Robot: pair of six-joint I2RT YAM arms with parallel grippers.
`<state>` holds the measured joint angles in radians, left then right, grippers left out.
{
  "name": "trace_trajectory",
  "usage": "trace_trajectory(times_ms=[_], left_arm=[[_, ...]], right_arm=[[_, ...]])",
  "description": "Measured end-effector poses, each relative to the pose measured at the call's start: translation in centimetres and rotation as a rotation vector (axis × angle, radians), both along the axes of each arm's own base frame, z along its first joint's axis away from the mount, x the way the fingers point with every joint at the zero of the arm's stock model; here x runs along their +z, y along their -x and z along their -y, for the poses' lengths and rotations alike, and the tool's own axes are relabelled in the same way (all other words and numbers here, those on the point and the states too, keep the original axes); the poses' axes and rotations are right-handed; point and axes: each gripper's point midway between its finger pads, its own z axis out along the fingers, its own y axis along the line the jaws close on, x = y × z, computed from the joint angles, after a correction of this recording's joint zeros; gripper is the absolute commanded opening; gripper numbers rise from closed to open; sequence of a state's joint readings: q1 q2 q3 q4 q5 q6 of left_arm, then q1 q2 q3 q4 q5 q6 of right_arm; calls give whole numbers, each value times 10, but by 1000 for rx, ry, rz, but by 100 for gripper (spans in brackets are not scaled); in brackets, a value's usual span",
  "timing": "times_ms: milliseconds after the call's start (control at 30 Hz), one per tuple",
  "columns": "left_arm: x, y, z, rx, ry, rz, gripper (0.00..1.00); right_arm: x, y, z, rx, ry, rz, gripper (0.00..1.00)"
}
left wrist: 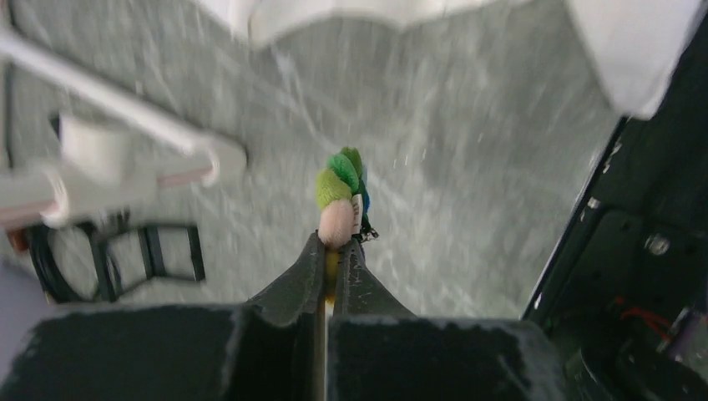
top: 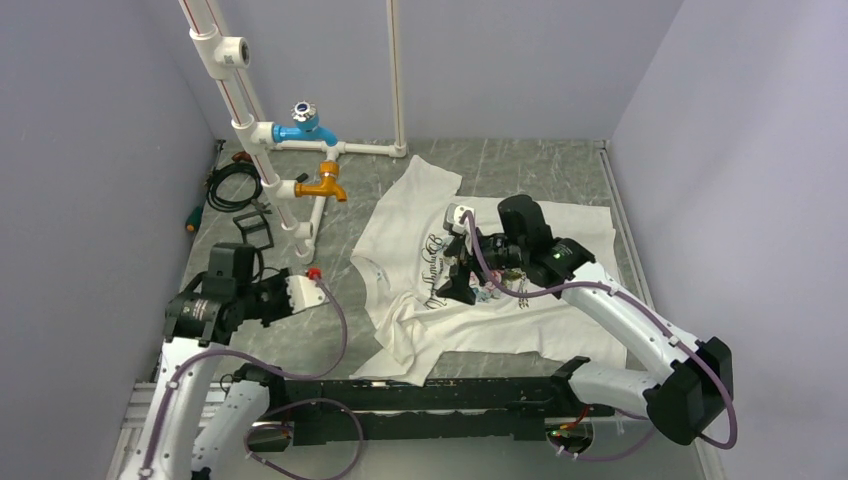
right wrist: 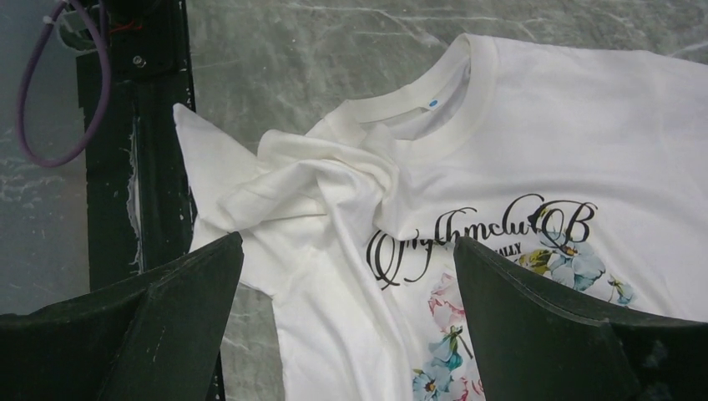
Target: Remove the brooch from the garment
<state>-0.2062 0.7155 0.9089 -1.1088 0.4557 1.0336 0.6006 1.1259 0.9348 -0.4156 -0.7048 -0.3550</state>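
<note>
The brooch [left wrist: 341,196], a small green, pink, yellow and blue pin, is pinched at the tips of my left gripper [left wrist: 336,244], which is shut on it above bare grey table. In the top view it is too small to make out at the left gripper [top: 303,288], well left of the garment. The garment [top: 420,215], a white T-shirt with floral print and black cursive lettering, lies rumpled mid-table. My right gripper [top: 462,272] hovers over its print, jaws wide open and empty [right wrist: 346,242], with the shirt [right wrist: 534,125] below.
A white pipe frame [top: 262,150] with a blue tap [top: 305,125] and an orange tap [top: 322,185] stands at the back left. A black cable coil [top: 232,185] and a black clip [top: 255,228] lie beside it. A black rail [top: 450,400] runs along the near edge.
</note>
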Motion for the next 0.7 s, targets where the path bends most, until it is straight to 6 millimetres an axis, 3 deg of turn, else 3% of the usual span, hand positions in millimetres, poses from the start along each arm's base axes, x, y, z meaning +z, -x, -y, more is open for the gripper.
trace_trajectory(times_ms=[200,400,567,700], left_arm=[[-26,-3,-75,221,-111,-90,0],[-30,-32,-142,398,-58,-155,0],[-18,-60,-178,479,-41,-5,0],[-10,-80,-191,475,-45,149,0]], right_arm=[[1,-5,-3,-1,5,-6,100],[3,-7,-4,-2,5,-2,100],[2,-9,-3,-14,12,2,100],[1,-10,-2,-20,20,6,100]])
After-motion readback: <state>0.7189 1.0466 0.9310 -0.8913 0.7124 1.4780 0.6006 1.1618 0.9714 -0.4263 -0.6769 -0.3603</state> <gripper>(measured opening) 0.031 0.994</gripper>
